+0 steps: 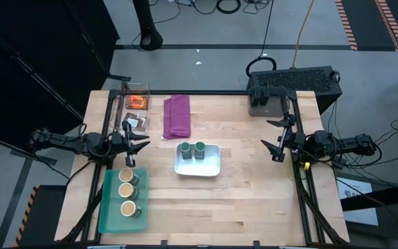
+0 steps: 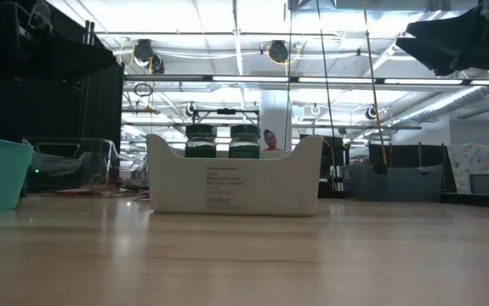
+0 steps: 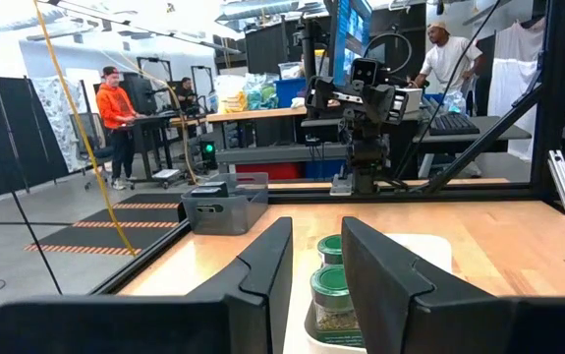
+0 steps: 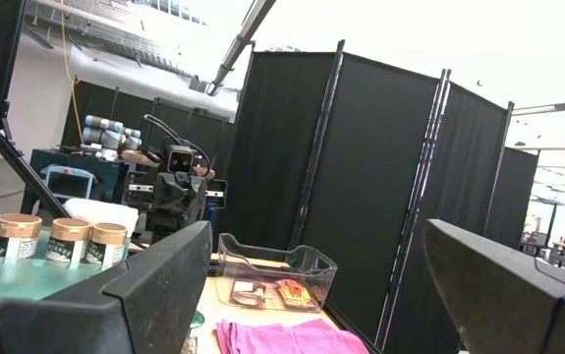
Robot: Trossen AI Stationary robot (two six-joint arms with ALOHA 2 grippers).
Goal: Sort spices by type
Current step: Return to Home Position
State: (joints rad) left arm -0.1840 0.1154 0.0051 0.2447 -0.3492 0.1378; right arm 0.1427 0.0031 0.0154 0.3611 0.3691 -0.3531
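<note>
Pale wooden bench fills the overhead view, with black curtains off its left side and cables on the grey floor beyond it. At the middle of the bench sits a white bin holding two green-lidded jars side by side. On the near left, a teal bin holds three tan-lidded jars in a row running near to far. At the far left, a clear container holds the orange packet at its far end and the dark brown packet nearer. The folded purple cloth lies just right of the container. The left tool hangs between the clear container and the teal bin, its fingers a little apart and holding nothing. The right tool hangs over the right side, well apart from the bins, its fingers spread wide and empty.
</note>
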